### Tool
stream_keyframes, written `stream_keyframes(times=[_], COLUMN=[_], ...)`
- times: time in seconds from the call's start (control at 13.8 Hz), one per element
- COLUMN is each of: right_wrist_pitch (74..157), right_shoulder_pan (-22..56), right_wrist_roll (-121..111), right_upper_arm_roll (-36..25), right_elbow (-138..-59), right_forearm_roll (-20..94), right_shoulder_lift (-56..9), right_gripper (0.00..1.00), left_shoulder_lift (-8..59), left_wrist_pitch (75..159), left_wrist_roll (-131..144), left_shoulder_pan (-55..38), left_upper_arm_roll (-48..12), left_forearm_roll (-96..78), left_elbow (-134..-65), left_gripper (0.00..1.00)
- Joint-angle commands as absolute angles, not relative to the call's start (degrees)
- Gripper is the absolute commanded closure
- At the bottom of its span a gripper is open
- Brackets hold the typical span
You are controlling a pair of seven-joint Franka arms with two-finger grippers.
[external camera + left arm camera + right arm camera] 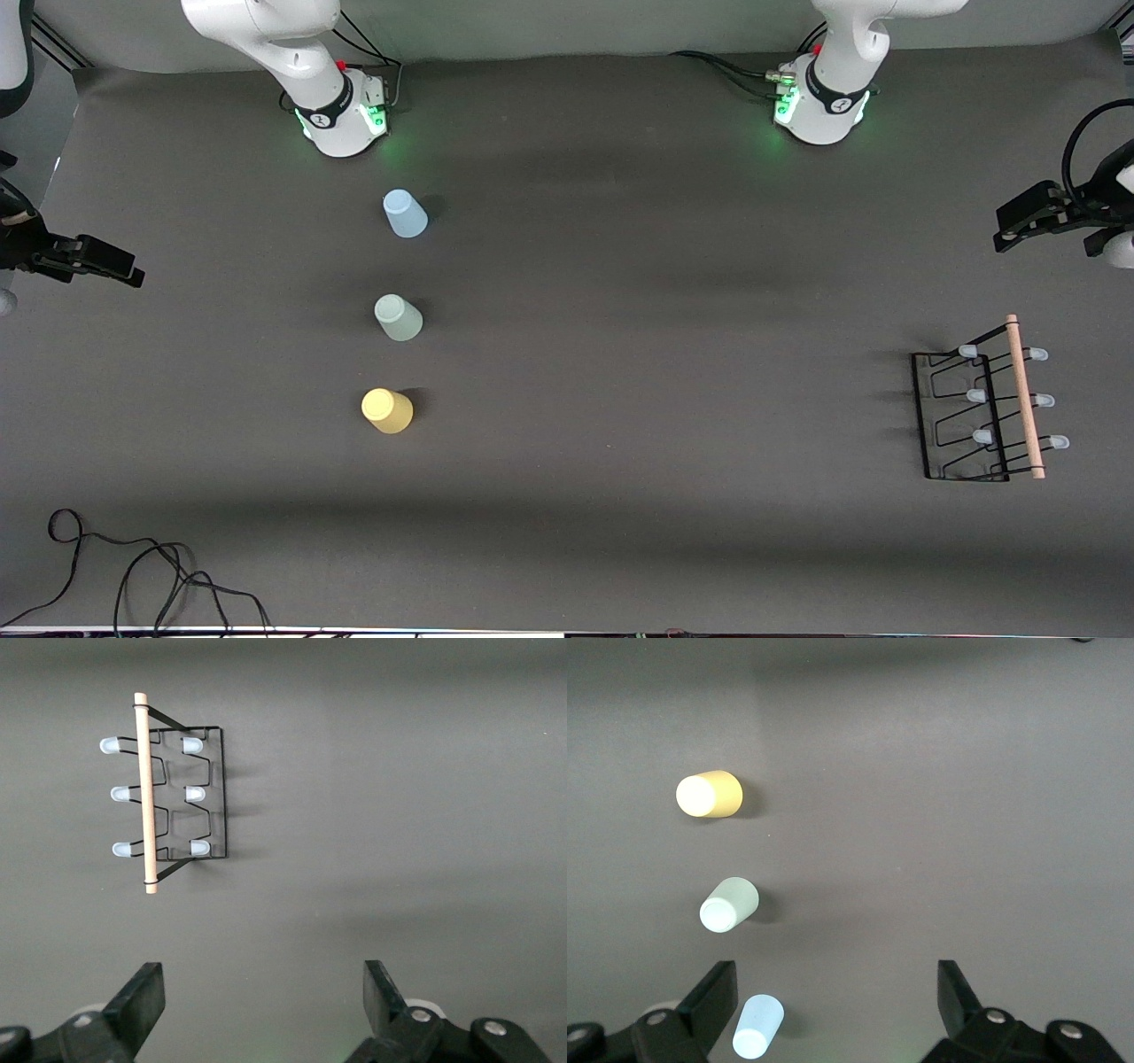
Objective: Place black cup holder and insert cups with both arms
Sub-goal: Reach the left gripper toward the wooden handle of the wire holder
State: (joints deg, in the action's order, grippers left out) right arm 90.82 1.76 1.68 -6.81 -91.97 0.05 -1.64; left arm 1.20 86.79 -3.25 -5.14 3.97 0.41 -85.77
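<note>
While nothing is picked up yet, both arms wait at the table's ends.
Stage: start; rack not yet placed, no cup on a peg.
Key relation: the rack (983, 408) sits at the left arm's end of the table, nearer the front camera than the left gripper (1028, 221), so the left arm is the closer one by far. In the left wrist view the rack (177, 797) lies ahead of the spread fingers and off to one side of their line, well apart from them.
Long axis: the wooden handle (1025, 396) runs toward and away from the front camera; fingers would likely need to straddle it crosswise.
Left gripper: fingers (142, 997) spread wide, empty.
Right gripper (97, 261): at the right arm's end of the table, fingers (719, 997) spread wide, empty.
Rack look: black wire, rectangular base, six pale-capped pegs, upright on the table.
Cups: blue cup (405, 213), green cup (398, 317), yellow cup (387, 410) in a row toward the right arm's end, blue farthest from the front camera, yellow nearest; all upside down, well apart from the rack.
</note>
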Motion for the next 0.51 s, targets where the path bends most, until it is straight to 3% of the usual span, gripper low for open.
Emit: stream_keyframes(times=[0.0,0.22,0.43], right_wrist_pitch=[90.2,90.2,90.1], right_shoulder_pan=[1.8,1.5,1.6], right_wrist_roll=[0.7,0.4,0.4], right_upper_arm_roll=[-6.6,-6.7,-6.7], right_elbow=[-90.6,-90.7,-90.9], right_forearm_roll=[-0.3,-0.4,-0.3], right_shoulder_lift=[-2.0,-2.1,-1.9], right_gripper=[0.0,0.0,0.0], left_shoulder_lift=[1.2,1.8,6.1], left_wrist_pitch=[85.8,86.8,96.1], left_wrist_roll=[-2.9,-3.5,-4.0], left_shoulder_pan=[-6.1,-5.8,-2.1], left_upper_arm_roll=[4.6,4.7,4.9], left_forearm_roll=[-0.2,-0.2,0.4], left_elbow=[-85.1,-85.3,-89.9], left_gripper=[0.0,0.0,0.0])
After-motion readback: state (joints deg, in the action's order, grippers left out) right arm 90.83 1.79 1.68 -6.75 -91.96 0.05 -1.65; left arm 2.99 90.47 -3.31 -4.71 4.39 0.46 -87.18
